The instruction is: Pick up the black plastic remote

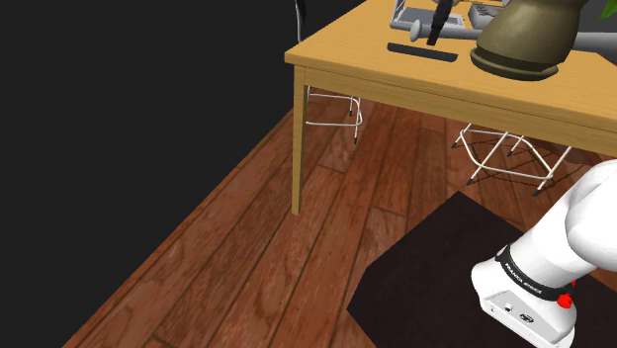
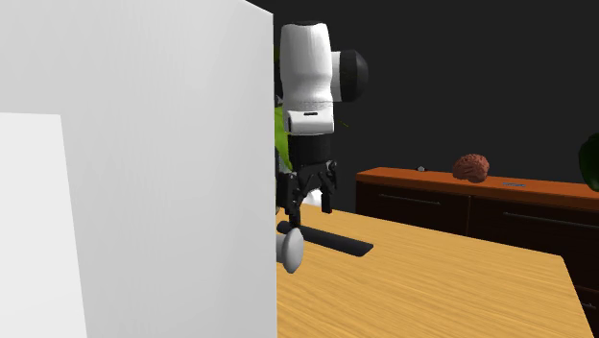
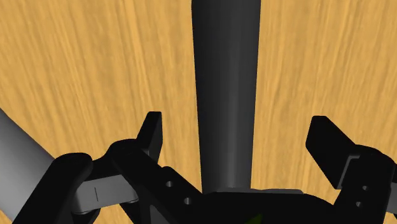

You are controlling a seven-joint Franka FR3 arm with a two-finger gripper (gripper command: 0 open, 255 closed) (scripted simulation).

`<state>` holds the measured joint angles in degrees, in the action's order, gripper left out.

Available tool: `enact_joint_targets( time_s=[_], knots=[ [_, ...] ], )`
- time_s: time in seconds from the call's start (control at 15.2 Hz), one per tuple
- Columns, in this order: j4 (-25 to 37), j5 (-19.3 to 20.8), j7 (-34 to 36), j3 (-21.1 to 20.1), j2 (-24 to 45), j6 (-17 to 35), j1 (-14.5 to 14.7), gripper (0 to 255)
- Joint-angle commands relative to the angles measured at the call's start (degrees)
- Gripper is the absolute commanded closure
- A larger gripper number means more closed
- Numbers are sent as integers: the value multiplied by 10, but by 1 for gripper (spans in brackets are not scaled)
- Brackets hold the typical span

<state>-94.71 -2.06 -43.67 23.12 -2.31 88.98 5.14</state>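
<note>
On the table [image 3: 76, 63], empty gripper [image 3: 236, 124], fingers [image 3: 151, 132] spread wide over the remote [image 3: 226, 51]: likely light, hard; pinch its long sides.

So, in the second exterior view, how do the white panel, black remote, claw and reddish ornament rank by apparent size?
1. white panel, the largest.
2. black remote and claw: they look about alike, so I do not rank them.
3. reddish ornament, smallest, but it stands farther back, so this is unsure.
</note>
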Motion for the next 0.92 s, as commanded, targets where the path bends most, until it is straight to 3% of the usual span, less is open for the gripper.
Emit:
enact_joint_targets(
  time_s=[0.0,0.26,0.33,0.86],
  knots=[
    [-18,1,-1,0,-3,15,0,0],
    [-41,2,-1,-1,-6,35,0,0],
    [-40,2,-1,0,-5,35,0,255],
    [-39,1,-1,0,-4,35,0,255]
  ],
)
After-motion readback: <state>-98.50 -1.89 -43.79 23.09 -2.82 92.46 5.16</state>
